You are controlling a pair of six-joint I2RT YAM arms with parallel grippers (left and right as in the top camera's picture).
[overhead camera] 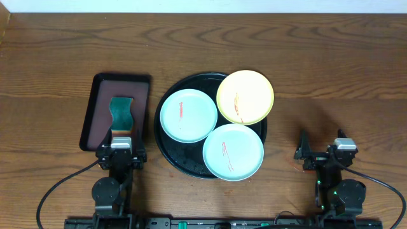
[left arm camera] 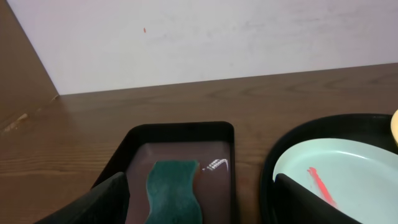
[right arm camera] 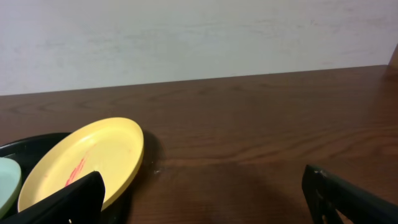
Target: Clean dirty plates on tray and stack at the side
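Seen from overhead, three smeared plates crowd the black tray (overhead camera: 166,147) at frame centre: the left mint plate (overhead camera: 187,115), the lower mint plate (overhead camera: 233,152) and the yellow plate (overhead camera: 245,97), the last two overhanging the rim. The left gripper (overhead camera: 121,144) and right gripper (overhead camera: 322,150) wait at the lower edge, fingers spread and holding nothing. From the left wrist, the green sponge (left arm camera: 174,190) lies in the maroon tray (left arm camera: 180,127) at lower centre, between the open fingers (left arm camera: 99,202), with the left mint plate (left arm camera: 348,168) at lower right. A careless pinch here could catch the maroon tray's wall rather than the sponge. From the right wrist, the yellow plate (right arm camera: 87,158) sits tilted at lower left, propped on the black tray's rim (right arm camera: 31,146), above bare worktop (right arm camera: 249,143). Wiping it unsteadied would likely tip it or skid it off, and a nudge could shift its neighbours on the glossy tray.
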